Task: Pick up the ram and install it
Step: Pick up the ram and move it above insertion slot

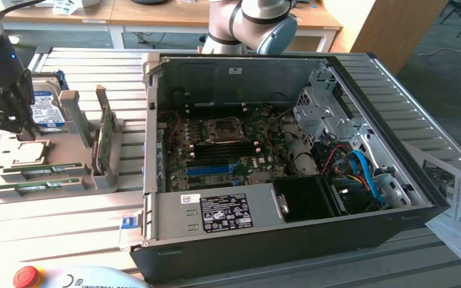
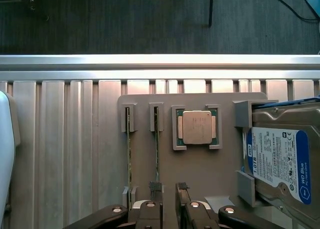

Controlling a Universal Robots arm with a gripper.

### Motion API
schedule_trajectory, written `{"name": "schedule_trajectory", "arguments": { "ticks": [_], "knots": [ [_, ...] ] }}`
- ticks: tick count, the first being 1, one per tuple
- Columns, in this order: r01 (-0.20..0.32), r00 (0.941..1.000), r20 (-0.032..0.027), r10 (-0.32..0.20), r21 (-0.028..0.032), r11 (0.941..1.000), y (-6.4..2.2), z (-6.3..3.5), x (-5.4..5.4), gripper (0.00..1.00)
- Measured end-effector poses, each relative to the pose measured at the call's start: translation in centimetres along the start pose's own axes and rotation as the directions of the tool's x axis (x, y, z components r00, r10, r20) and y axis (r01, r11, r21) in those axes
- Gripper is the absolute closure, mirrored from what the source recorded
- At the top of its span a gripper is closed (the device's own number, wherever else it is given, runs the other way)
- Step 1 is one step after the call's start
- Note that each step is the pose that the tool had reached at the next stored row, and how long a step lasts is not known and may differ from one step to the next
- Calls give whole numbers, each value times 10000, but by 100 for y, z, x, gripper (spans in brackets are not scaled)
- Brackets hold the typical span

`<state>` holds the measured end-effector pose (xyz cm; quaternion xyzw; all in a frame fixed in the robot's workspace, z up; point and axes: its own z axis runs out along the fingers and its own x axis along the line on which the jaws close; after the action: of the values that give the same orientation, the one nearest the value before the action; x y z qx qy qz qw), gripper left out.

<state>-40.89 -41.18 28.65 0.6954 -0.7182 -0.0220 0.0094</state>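
Two ram sticks lie in slots of the grey holder (image 1: pixel 94 180) at the exterior view's left, one ram (image 1: pixel 42 173) just behind the other ram (image 1: pixel 32 188). From the wrist they appear edge-on as thin strips, one ram (image 2: pixel 156 149) and a second ram (image 2: pixel 129 154). My gripper (image 1: pixel 24 127) hangs above the holder, over the CPU and the rams' far ends. Its fingers (image 2: pixel 156 190) stand apart with bare holder between them, so my gripper (image 2: pixel 169 190) is open and holds nothing. One finger sits over the end of the nearer strip.
A CPU (image 2: pixel 197 127) sits in its pocket beside the rams, and a hard drive (image 2: pixel 280 161) lies past it. A larger green card (image 1: pixel 105 141) stands on edge in the holder. The open PC case (image 1: pixel 422 198) shows the motherboard with blue slots (image 1: pixel 214 168). A red stop button (image 1: pixel 26 276) is at the front.
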Motion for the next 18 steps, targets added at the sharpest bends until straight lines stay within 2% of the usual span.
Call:
{"name": "schedule_trajectory", "arguments": {
  "ticks": [18],
  "knots": [
    [-1, 10000, 1, 1, -2, 10000, -10, 5, 298, 75]
  ]
}}
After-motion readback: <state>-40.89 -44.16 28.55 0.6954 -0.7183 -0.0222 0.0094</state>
